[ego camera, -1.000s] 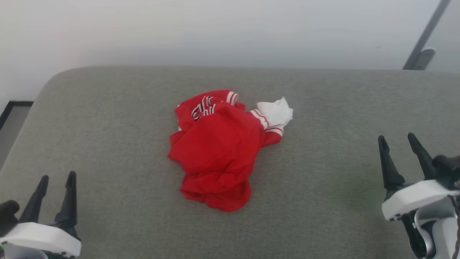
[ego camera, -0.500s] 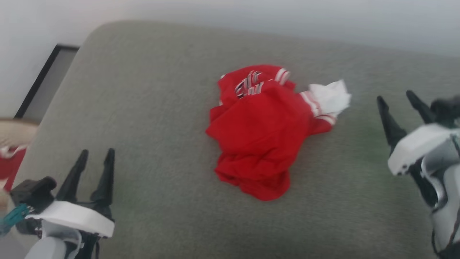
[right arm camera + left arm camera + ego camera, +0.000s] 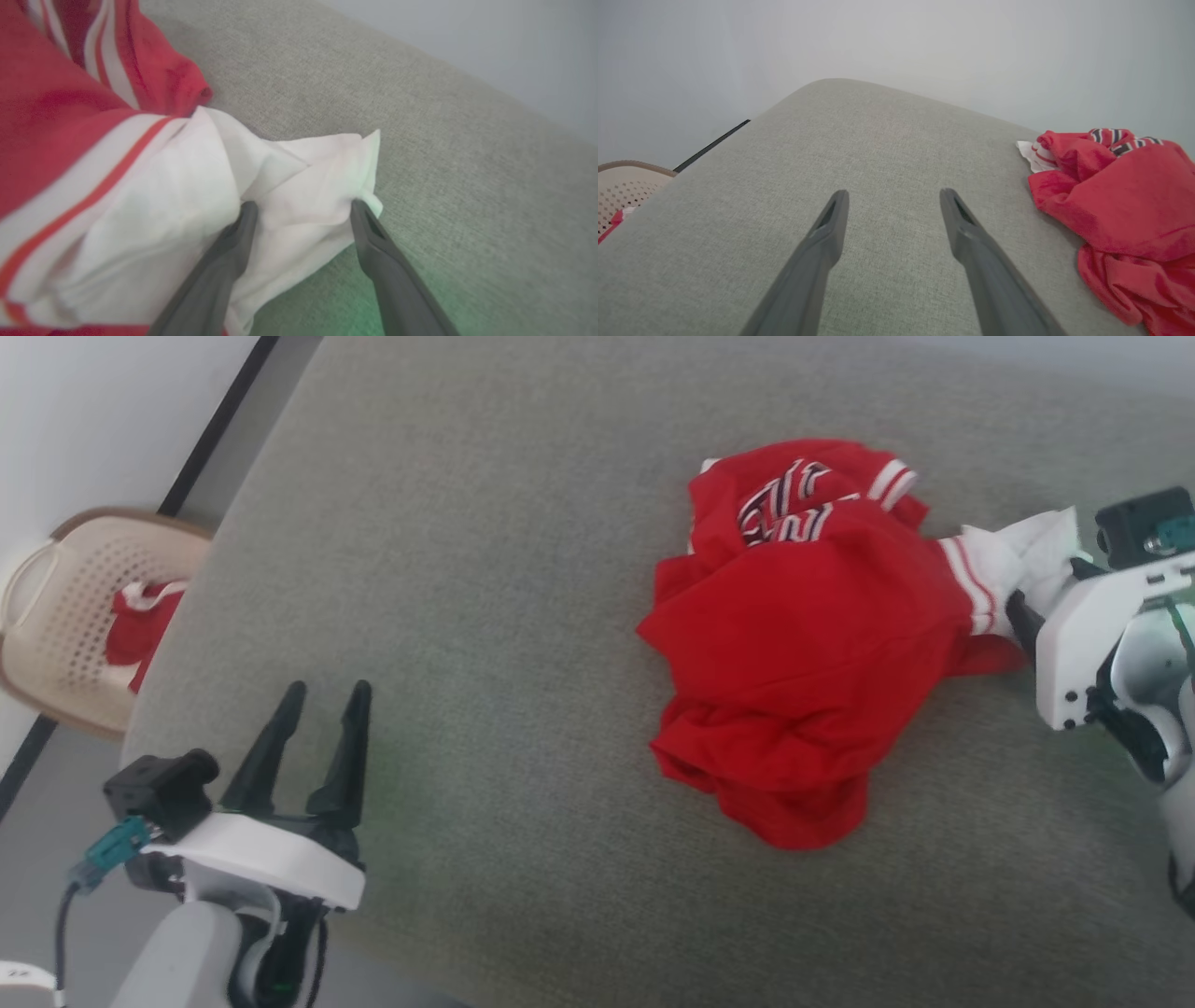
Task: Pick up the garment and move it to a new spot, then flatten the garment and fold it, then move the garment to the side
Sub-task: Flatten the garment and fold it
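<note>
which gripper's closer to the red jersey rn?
Right. The right gripper is at the jersey's white sleeve, open jaws straddling its end. The left gripper, also open, is apart from it, over bare grey cushion to the jersey's left.

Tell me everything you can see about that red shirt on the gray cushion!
The red shirt is crumpled in a heap on the gray cushion. It looks like thin, soft cloth. One white sleeve with red-and-white striped trim sticks out, and dark letters outlined in white show on top. The sleeve's end lies between the open fingers of the right claw, which has not closed on it.
</note>
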Controlling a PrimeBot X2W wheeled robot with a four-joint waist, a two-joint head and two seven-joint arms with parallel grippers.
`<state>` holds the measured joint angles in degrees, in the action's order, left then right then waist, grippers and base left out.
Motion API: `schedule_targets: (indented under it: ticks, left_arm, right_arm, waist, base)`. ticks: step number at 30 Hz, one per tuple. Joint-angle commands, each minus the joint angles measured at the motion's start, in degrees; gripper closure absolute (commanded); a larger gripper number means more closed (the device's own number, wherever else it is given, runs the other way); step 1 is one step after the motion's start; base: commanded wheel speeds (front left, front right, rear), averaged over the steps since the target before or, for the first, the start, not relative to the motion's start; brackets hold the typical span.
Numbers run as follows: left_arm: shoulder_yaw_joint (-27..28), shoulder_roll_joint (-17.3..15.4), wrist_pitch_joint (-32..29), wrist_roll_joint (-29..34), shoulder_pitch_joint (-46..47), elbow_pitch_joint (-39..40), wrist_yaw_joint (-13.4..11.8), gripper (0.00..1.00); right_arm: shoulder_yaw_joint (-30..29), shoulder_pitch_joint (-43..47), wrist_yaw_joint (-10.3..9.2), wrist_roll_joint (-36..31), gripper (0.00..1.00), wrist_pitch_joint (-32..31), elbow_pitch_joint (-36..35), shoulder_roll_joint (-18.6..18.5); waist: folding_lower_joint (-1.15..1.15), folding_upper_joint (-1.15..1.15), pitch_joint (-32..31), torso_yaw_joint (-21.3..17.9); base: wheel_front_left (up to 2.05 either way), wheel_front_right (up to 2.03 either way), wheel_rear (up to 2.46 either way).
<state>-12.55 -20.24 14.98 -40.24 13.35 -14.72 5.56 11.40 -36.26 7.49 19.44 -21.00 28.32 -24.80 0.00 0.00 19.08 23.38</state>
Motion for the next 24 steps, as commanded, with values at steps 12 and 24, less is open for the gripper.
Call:
schedule_targets:
  ticks: [12,24]
  left_arm:
    - [1.16,3.38,0.27,1.66,2.32,-3.92,1.69,0.00]
    - [4.48,0.30,0.27,3.15,0.59,-3.12,1.84,0.00]
  right_arm:
    - [6.74,-5.99,0.00,1.03,1.00,-9.72,10.62,-0.17]
    - [9.74,-7.08,0.00,6.51,1.00,-7.67,3.73,-0.38]
  waist:
    - [0.00,0.00,1.66,1.96]
    - [0.00,0.00,-3.20,-5.28]
  base:
    - [0.00,0.00,0.00]
    - [0.00,0.00,0.00]
